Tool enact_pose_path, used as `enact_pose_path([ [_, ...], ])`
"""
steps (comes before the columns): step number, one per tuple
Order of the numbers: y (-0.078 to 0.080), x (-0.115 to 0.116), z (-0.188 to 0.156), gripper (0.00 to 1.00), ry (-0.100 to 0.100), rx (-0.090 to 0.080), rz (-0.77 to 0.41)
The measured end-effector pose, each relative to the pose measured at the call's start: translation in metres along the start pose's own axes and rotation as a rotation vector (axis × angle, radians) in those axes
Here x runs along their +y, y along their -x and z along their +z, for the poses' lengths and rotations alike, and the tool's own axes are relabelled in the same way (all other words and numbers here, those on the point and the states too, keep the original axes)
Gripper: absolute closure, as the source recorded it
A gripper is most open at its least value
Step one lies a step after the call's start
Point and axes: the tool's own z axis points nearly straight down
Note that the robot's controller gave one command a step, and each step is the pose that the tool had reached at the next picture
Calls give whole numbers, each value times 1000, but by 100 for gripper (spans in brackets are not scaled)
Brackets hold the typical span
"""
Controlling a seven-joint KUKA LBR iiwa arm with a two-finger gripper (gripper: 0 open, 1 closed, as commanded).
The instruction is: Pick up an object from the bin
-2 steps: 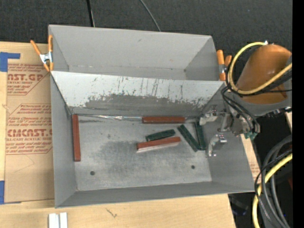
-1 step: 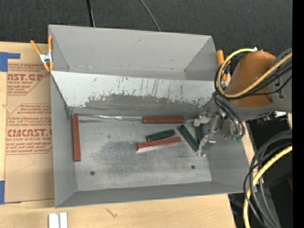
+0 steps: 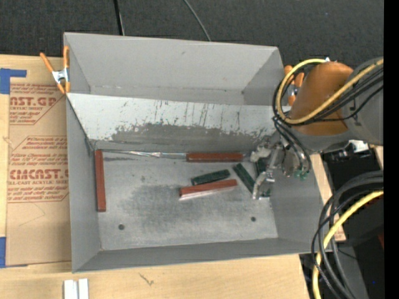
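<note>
My gripper (image 3: pixel 262 184) is low at the right side of the bin, close to the floor. Just to its left a short dark green bar (image 3: pixel 244 175) lies slanted, touching or nearly touching it. Further left a second dark green bar (image 3: pixel 210 178) rests above a longer red-brown bar with a pale edge (image 3: pixel 207 189). Another red-brown bar (image 3: pixel 212 157) lies along the foot of the back wall.
A long red-brown bar (image 3: pixel 100 180) lies along the left wall. A thin grey rod (image 3: pixel 140 154) runs along the back wall's foot. The arm with its orange cover and cables hangs over the bin's right rim.
</note>
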Motion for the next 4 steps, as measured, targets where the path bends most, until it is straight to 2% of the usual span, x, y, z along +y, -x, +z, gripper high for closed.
enact_pose_path([
  [1,2,-5,-1,0,0,-4,124],
  [2,4,3,65,0,-2,-9,134],
  [3,11,-15,59,100,4,-12,348],
  [4,11,-15,59,100,4,-12,349],
])
